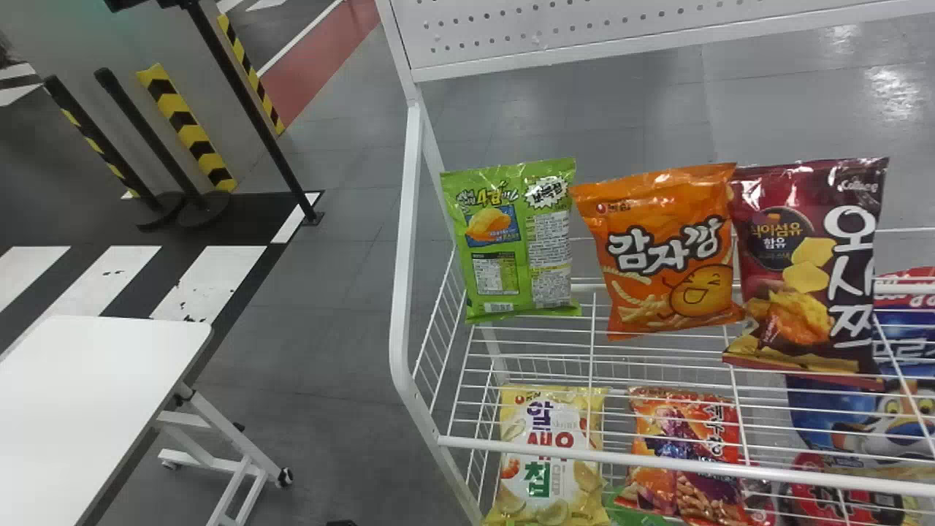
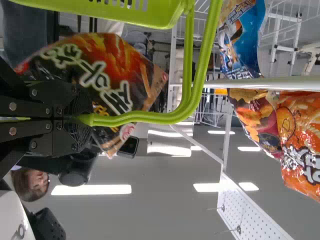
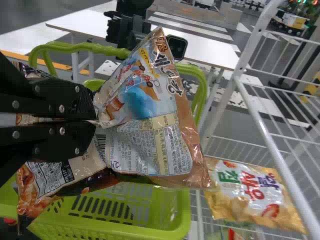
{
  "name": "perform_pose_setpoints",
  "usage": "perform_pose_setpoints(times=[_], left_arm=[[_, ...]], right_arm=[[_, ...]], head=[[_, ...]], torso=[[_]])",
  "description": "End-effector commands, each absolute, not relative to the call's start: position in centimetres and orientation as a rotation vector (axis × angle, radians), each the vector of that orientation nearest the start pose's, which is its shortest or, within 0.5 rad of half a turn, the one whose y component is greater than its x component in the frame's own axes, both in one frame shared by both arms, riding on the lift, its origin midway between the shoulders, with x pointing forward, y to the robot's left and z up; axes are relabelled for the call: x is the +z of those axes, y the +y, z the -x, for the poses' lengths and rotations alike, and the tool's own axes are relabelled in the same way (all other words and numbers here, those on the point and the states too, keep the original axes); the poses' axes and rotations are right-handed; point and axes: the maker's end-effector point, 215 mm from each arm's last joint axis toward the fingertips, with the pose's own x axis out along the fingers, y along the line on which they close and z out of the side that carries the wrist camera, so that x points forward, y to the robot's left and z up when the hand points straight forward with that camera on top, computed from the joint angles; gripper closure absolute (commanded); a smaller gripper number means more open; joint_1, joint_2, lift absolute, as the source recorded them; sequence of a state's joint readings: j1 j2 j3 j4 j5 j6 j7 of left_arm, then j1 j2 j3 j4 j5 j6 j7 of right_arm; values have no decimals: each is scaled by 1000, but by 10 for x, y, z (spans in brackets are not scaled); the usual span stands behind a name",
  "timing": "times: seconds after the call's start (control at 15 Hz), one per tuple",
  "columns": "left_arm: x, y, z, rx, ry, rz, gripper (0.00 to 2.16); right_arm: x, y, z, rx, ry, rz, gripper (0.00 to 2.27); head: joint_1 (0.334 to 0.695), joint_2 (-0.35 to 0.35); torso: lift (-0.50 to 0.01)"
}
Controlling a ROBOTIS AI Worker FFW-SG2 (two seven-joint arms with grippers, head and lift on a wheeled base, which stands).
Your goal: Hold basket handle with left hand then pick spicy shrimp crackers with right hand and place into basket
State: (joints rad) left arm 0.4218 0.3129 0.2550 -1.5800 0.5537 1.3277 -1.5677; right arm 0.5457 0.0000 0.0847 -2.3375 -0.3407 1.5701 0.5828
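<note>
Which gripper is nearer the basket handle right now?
Left. The left gripper is closed on the basket handle; the right gripper is off the handle, pinching a snack bag that partly hides it in the right wrist view.

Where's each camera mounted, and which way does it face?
Head view: on the robot's head, facing forward and down at the white wire rack.
Left wrist view: on the left wrist, looking along the left gripper, shut on the green basket handle, rack beyond.
Right wrist view: on the right wrist, looking past the right gripper and its held snack bag, over the green basket.
Shared: basket in both wrist views; yellow snack bag in head and right wrist views; rack in all three.
</note>
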Motion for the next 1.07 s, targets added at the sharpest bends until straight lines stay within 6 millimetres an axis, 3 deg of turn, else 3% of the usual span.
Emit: perform_pose_setpoints(times=[0.0, 0.13, 0.33, 0.67, 0.87, 1.0], left_arm=[[-445, 185, -197, -1072, 949, 1494, 2148], [-445, 186, -197, -1070, 949, 1494, 2148], [-445, 187, -197, -1066, 947, 1496, 2148], [-447, 187, -196, -1065, 945, 1498, 2148], [-446, 187, -197, -1066, 944, 1497, 2148], [-447, 186, -196, -1064, 945, 1498, 2148]], right_arm=[[-477, 19, -147, 890, 1331, -644, -2], [-480, 20, -150, 892, 1328, -647, 39], [-477, 5, -179, 848, 1225, -643, 60], [-445, -47, -260, 772, 842, -629, 63], [-430, -86, -290, 727, 671, -587, 66], [-416, -112, -311, 688, 497, -505, 76]], head=[[695, 350], [695, 350], [695, 350], [695, 350], [695, 350], [695, 294]], torso=[[-10], [-10], [-10], [-10], [-10], [-10]])
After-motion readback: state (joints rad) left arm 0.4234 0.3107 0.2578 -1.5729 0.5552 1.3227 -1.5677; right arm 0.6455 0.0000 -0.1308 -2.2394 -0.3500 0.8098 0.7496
